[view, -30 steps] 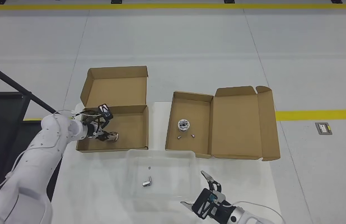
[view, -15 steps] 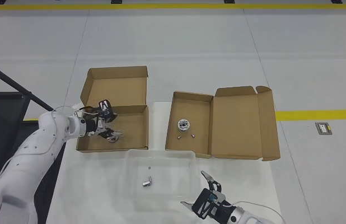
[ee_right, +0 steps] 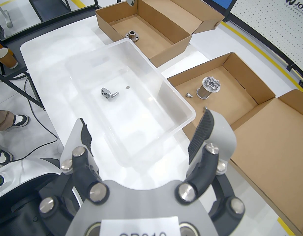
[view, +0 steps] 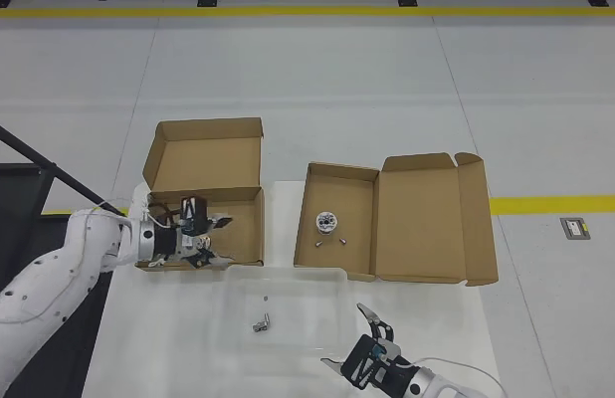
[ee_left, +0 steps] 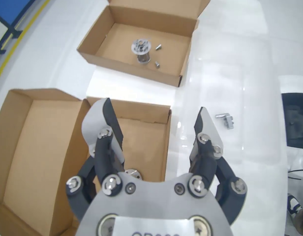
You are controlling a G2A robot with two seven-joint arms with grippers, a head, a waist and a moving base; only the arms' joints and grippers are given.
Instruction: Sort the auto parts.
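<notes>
Left fingers (ee_left: 112, 121), metal-backed with black pads, hang released over the cardboard box (ee_left: 141, 133) holding a flanged metal hub (ee_right: 132, 35); ribbed right fingers (ee_right: 203, 128) released too.

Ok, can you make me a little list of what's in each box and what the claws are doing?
Left box: one round flanged part
Right box: one metal cylinder, two small screws
Clear bin: one small bracket
Left gripper: open, empty, above the left box
Right gripper: open, empty, by the clear bin's corner
</notes>
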